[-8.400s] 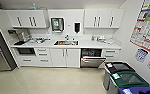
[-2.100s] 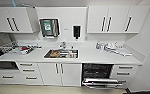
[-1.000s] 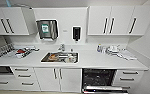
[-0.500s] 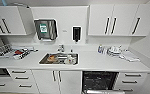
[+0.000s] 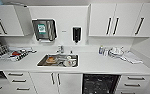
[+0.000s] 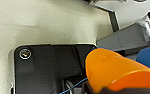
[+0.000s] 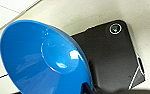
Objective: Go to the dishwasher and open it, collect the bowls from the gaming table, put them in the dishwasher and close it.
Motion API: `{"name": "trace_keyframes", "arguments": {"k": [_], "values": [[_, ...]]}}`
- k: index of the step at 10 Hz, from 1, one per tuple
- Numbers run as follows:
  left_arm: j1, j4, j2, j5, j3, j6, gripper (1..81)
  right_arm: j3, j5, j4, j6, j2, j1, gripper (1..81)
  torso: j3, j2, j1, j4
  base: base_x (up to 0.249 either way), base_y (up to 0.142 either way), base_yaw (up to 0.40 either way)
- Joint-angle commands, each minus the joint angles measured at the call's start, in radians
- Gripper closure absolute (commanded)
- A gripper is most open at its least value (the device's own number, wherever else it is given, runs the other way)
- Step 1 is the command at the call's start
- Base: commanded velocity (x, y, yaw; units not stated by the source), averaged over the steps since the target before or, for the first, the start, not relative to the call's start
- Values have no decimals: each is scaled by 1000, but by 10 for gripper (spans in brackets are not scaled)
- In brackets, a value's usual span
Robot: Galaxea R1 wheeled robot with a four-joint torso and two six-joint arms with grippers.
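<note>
The dishwasher (image 5: 100,84) stands open under the white counter, to the right of the sink, its dark inside and racks showing. In the left wrist view an orange bowl (image 6: 111,67) sits close before the camera, with my left gripper (image 6: 116,91) shut on its rim; a blue bowl (image 6: 148,55) shows beside it. That blue bowl (image 7: 43,62) shows large in the right wrist view, tilted, and my right gripper (image 7: 91,89) is shut on its edge. Pale floor lies under both bowls. The gaming table is out of view.
A sink (image 5: 41,63) with dishes is set in the counter (image 5: 98,66). A dish rack (image 5: 6,53) stands at the left, white dishes (image 5: 116,51) at the right. White cabinet doors (image 5: 63,83) and drawers (image 5: 134,82) flank the dishwasher. Wall cupboards hang above.
The camera has come closer to the counter: sink and cupboards look larger, and the open dishwasher has dropped to the picture's lower edge.
</note>
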Motion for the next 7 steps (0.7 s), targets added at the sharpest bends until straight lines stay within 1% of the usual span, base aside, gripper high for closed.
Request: {"name": "trace_keyframes", "arguments": {"k": [1, 7], "values": [[-46, 6, -31, 25, 21, 2, 811, 21, -36, -16, -4, -22, 41, 811, 0, 0, 0, 0, 125, 0, 0], [-44, 6, -29, 24, 21, 2, 811, 18, -36, -18, -4, -20, 41, 811, 0, 0, 0, 0, 125, 0, 0]]}}
